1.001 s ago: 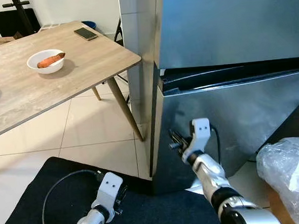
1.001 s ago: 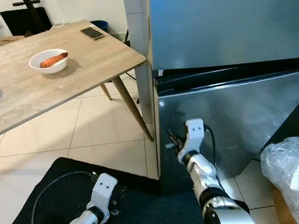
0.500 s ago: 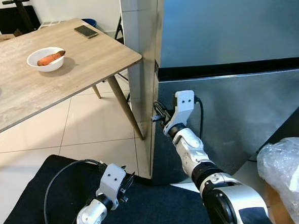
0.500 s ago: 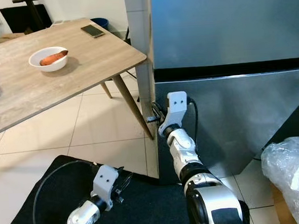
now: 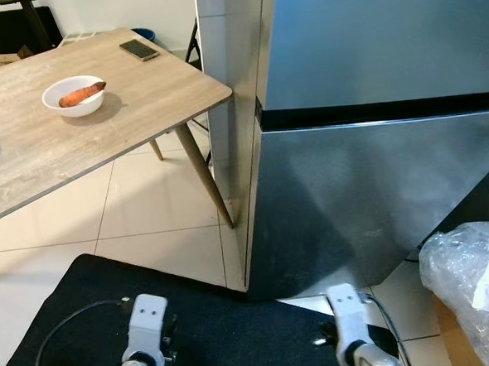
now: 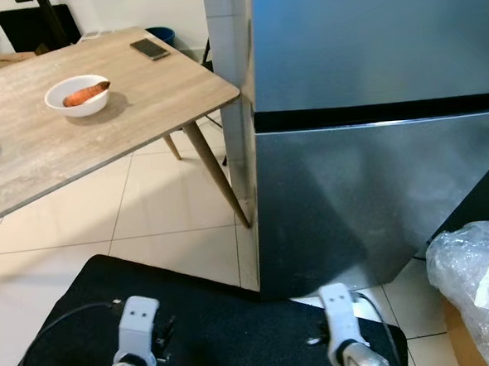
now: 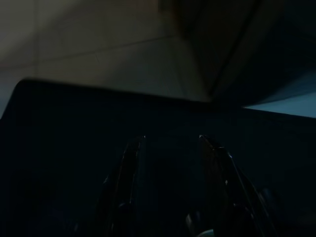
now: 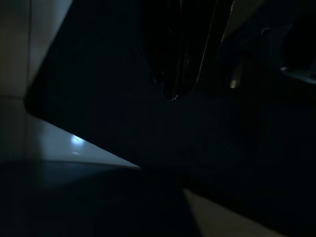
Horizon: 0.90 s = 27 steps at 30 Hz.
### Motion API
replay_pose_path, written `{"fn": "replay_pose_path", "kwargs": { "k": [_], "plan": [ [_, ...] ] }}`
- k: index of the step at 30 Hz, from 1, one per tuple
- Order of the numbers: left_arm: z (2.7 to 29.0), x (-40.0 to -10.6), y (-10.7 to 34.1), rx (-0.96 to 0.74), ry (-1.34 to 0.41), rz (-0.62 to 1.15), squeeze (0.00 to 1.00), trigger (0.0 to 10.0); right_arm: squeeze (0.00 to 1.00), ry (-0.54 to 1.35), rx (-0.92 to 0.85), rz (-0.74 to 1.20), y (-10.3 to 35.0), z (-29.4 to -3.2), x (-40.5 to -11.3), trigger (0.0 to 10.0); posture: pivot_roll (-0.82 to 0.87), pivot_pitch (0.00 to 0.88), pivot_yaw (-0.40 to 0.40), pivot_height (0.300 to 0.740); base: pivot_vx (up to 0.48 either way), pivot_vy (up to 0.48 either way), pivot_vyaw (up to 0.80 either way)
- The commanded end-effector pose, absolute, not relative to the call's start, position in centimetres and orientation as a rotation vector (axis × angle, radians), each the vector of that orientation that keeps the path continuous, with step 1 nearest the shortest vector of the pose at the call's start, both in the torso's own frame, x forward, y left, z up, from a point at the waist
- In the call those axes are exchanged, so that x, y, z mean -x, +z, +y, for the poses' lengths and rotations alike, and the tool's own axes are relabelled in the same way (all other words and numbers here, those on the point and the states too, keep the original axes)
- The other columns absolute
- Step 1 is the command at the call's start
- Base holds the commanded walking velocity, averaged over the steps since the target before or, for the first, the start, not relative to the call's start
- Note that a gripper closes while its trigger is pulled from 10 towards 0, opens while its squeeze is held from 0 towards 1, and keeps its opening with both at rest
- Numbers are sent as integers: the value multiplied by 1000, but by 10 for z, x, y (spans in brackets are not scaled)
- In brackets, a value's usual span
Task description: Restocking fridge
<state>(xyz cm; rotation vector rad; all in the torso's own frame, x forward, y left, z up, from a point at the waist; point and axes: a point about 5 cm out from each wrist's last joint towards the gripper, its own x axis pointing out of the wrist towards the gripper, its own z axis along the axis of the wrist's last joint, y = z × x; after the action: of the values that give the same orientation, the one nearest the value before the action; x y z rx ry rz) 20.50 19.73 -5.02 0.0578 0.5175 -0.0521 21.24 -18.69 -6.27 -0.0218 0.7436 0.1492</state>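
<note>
Fridge (image 5: 377, 183) lower door now shut; right pincer (image 8: 175, 74), clenched, withdrawn low at 6 o'clock; left pincer (image 7: 170, 163) released, idle. Carrot (image 5: 81, 95) at 10 o'clock unstocked.

The left wrist view is very dark. The left gripper (image 7: 170, 148) shows in the lower middle of the frame, its two black fingers (image 7: 129, 168) spread apart over a black mat (image 7: 59, 128). Pale tiled floor (image 7: 98, 44) fills the upper left.
</note>
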Motion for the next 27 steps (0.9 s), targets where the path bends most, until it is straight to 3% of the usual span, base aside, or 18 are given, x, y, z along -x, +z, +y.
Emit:
{"fn": "replay_pose_path", "kwargs": {
  "k": [1, 9, 18, 27],
  "plan": [
    [213, -198, -55, -61, 20, 581, 0, 10000, 0, 120, 23, 793, -69, -185, -203, 10000, -86, 81, 15, 738, 0, 0, 0],
    [210, -214, -48, -85, 35, 551, 0, 10000, 0, 223, 116, 799, -70, -171, -206, 10000, -95, 85, -29, 738, 0, 0, 0],
    [193, -209, -55, -24, 54, 571, 0, 10000, 0, 186, 139, 846, -74, -170, -202, 10000, -73, 78, -91, 738, 0, 0, 0],
    [205, -192, -65, -23, 100, 646, 0, 10000, 0, 173, 114, 860, -76, -174, -196, 10000, -62, 45, -20, 738, 0, 0, 0]
  ]
}}
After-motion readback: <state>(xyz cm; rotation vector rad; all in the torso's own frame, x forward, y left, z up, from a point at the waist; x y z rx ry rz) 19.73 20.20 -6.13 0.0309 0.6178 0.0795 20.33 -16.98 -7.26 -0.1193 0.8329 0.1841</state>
